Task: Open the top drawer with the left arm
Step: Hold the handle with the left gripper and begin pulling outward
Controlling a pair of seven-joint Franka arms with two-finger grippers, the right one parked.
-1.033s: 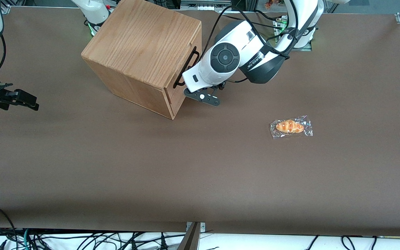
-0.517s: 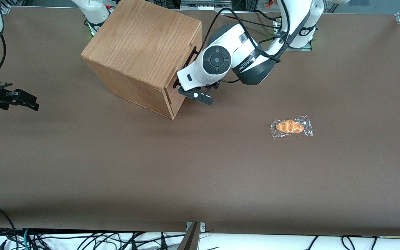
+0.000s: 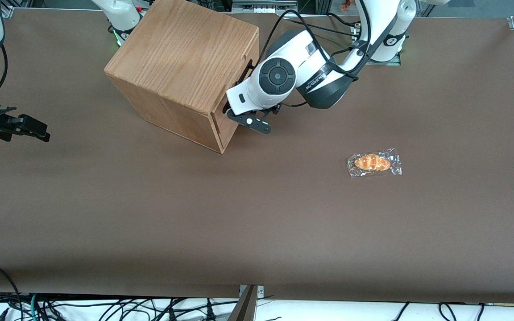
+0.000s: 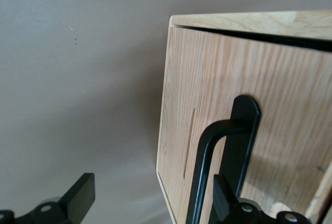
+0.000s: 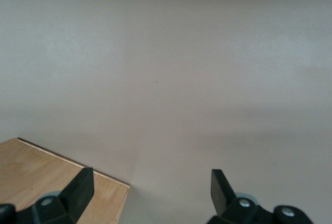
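Brown matting covers the tabletop (image 3: 257, 214), and the wooden drawer box (image 3: 181, 71) stands near its farther edge, turned so the top drawer (image 4: 290, 105) faces the left arm (image 3: 301, 73) and can be reached head-on. The claw (image 4: 150, 203) is spread wide against the drawer front, one finger (image 4: 225, 200) beside the black bar handle (image 4: 207, 167) and the other clear of the box edge, apparently set to close on the bar. A wrapped bread roll (image 3: 373, 162) lies apart, toward the working arm's end.
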